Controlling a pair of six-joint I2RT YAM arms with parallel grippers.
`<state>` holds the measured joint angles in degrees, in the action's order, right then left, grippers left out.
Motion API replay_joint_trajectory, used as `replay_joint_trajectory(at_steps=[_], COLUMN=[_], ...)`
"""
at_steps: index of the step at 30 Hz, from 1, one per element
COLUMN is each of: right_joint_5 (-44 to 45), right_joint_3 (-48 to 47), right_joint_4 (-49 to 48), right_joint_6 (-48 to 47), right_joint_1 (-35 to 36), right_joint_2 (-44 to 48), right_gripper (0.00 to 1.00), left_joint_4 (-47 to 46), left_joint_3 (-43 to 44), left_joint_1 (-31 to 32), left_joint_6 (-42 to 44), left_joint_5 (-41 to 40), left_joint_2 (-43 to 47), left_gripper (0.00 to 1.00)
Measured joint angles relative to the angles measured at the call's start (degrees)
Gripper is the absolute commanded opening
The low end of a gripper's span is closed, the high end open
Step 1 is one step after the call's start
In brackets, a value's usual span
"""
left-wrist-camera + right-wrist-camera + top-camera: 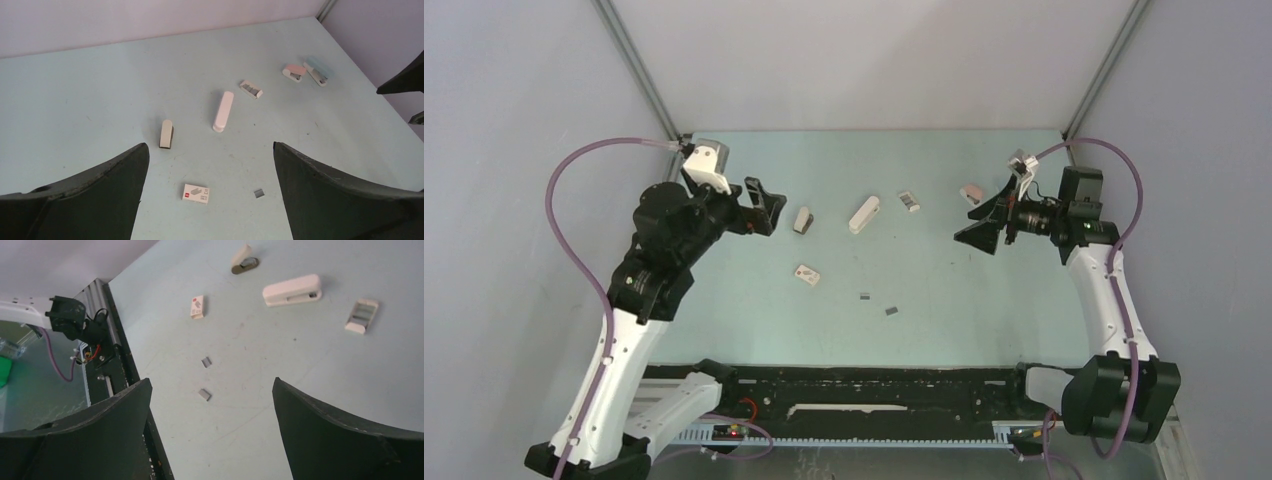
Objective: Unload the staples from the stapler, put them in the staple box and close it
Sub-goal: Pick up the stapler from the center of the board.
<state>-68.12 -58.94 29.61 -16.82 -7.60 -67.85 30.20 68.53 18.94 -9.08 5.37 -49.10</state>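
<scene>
1. the pale green table (944, 330) fills the middle of the top view, with most things scattered over its upper half.
2. the left gripper (772, 212), at middle left, has its pincer spread wide with nothing in it. the right gripper (964, 222), at middle right, is just as wide and just as empty. both hang clear of every object.
3. the long white stapler (864, 214) lies closed at upper centre. a short white stapler (803, 220) sits to its left, near the left gripper. a pink stapler (971, 193) and a blue stapler (316, 71) lie side by side by the right gripper.
4. two white boxes, one (909, 201) right of the long stapler and one (807, 275) lower left.
5. the staples (865, 296): two tiny dark strips loose on bare table, below centre.
6. judgement: some strips are out, and this looks like a gap between staplers. the next move calls for one arm to pin a stapler while the other opens it. which ones are loaded cannot be told.
</scene>
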Motion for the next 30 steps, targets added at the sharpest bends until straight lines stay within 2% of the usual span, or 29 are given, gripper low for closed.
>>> replay_joint_trajectory(at_steps=[3,6,9,13,19,30], right_joint_5=[-2.5,-3.9,-4.5,-4.7,-5.1,-5.3], right_joint_3=[0.0,0.0,0.0,0.1,0.2,0.2], right_joint_4=[-2.1,-2.8,-2.9,-3.3,-3.7,-3.7], right_joint_6=[-0.1,-0.3,-0.4,-0.5,-0.5,-1.3], right_joint_1=[0.5,0.7,0.7,0.6,0.6,0.6], right_joint_2=[0.0,0.0,0.0,0.0,0.3,0.4], right_gripper=[1.00,1.00,1.00,1.00,1.00,1.00], left_joint_4=[-0.6,-5.1,-5.6,1.1,3.9,3.4], left_joint_3=[-0.4,-3.6,-3.9,-1.0,4.5,2.9], left_joint_1=[-0.1,-0.5,-1.2,-1.9,-2.0,-2.0], left_joint_6=[-0.5,-1.1,-1.4,-2.1,-3.2,-4.5], left_joint_5=[1.2,2.4,2.5,0.1,-1.1,3.9], left_joint_2=[-0.5,-1.9,-5.7,-9.3,-3.8,-2.9], left_gripper=[1.00,1.00,1.00,1.00,1.00,1.00])
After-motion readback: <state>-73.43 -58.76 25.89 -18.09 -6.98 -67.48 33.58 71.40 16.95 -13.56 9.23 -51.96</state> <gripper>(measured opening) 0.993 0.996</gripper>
